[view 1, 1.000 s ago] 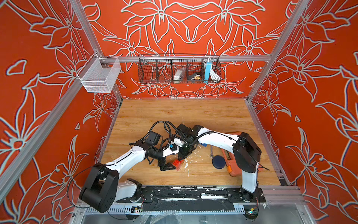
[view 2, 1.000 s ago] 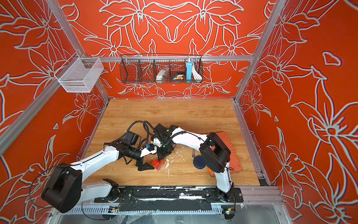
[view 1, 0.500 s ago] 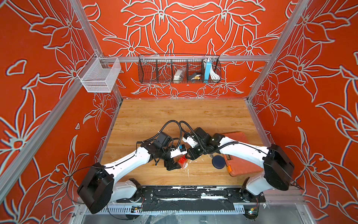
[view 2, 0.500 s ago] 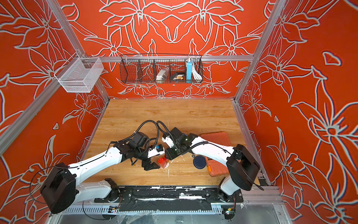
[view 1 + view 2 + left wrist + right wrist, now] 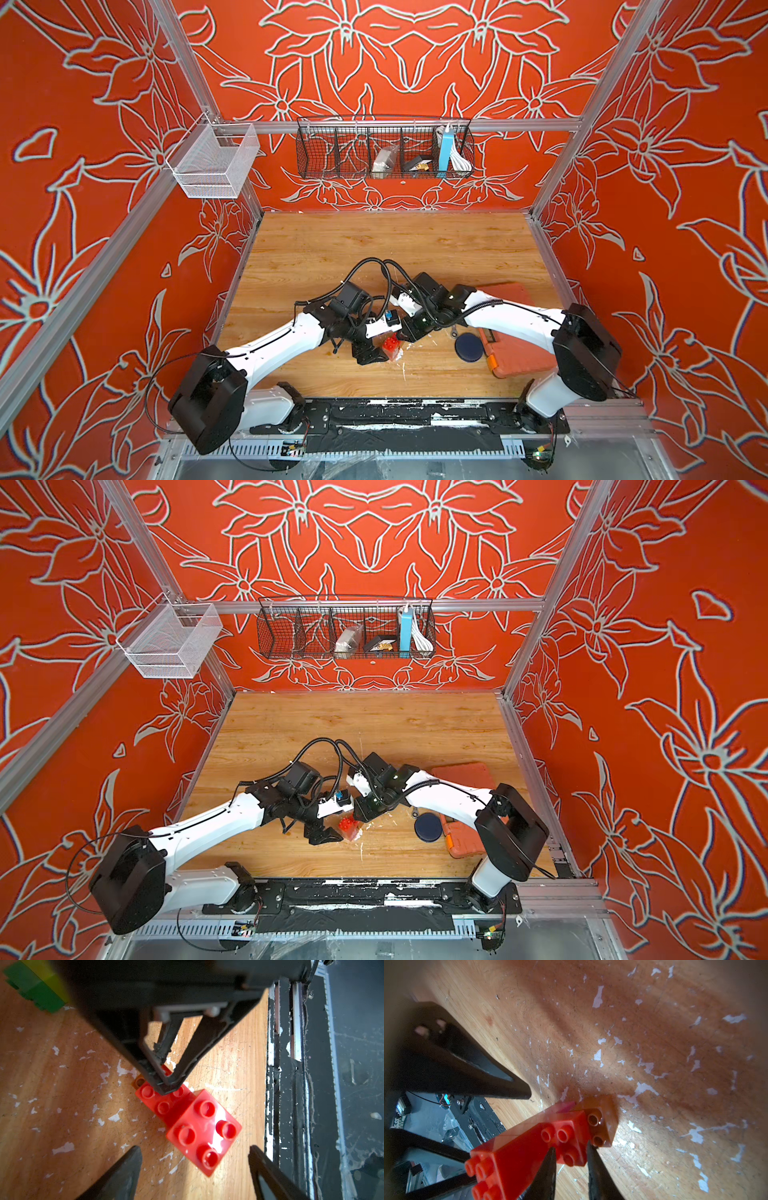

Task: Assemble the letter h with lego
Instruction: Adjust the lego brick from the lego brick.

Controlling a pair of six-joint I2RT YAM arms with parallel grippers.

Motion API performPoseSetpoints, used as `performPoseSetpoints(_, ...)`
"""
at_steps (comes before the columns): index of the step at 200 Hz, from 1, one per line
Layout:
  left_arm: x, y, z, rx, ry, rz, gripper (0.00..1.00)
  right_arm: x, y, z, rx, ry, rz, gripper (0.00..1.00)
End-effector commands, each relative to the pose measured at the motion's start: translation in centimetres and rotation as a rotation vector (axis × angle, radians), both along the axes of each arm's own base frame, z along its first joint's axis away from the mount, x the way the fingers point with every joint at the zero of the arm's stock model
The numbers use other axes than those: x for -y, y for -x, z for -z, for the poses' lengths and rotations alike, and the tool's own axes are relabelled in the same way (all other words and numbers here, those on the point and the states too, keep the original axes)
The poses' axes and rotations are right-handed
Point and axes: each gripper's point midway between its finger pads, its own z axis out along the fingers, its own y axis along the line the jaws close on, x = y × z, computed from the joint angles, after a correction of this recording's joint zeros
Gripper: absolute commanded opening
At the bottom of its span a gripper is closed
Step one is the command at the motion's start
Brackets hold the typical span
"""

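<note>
**Lego bricks (image 5: 390,344) gathered near the front edge of the table (image 5: 374,249)**

A tall red brick (image 5: 203,1132) is seen touching a lower red brick (image 5: 160,1103), with an amber-brown brick (image 5: 604,1118) beside it. The left gripper (image 5: 194,1148) is spread wide astride the tall brick. The right gripper (image 5: 570,1150) is drawn nearly together, tips set on the lower brick's studs.

No lettering, brand, number or sign can be read on the lego (image 5: 204,1132), the tool case (image 5: 519,361) or elsewhere.
</note>
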Motion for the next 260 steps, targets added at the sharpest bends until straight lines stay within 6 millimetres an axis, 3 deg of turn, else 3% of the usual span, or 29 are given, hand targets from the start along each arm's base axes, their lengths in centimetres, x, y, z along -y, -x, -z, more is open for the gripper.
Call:
performPoseSetpoints(1, 0.2, 1.7, -0.8, -0.047, 0.032, 0.046, 0.99, 3.1, 0.6, 2.9, -0.008, 0.14, 0.021, 0.27)
performPoseSetpoints(53, -0.2, 1.4, 0.0, -0.05, 0.007, 0.001, 0.99, 2.7, 0.7, 2.5, 0.008, 0.083, 0.025, 0.26)
performPoseSetpoints(86, -0.4, 0.1, 0.3, -0.187, -0.013, -0.186, 0.99, 2.1, 0.3, 2.1, 0.044, 0.009, 0.049, 0.26)
performPoseSetpoints(129, 0.2, -0.4, -1.8, -0.318, 0.007, -0.26, 0.97, 1.6, 0.1, 1.6, 0.086, -0.073, 0.06, 0.26)
performPoseSetpoints(167, 1.0, -0.7, -1.2, -0.287, -0.046, -0.276, 0.9, 1.7, -0.2, 1.0, 0.124, -0.116, 0.085, 0.26)
performPoseSetpoints(260, 2.4, 0.5, 1.5, -0.135, -0.175, -0.188, 0.88, 1.7, -0.4, 0.7, 0.229, -0.275, 0.116, 0.28)
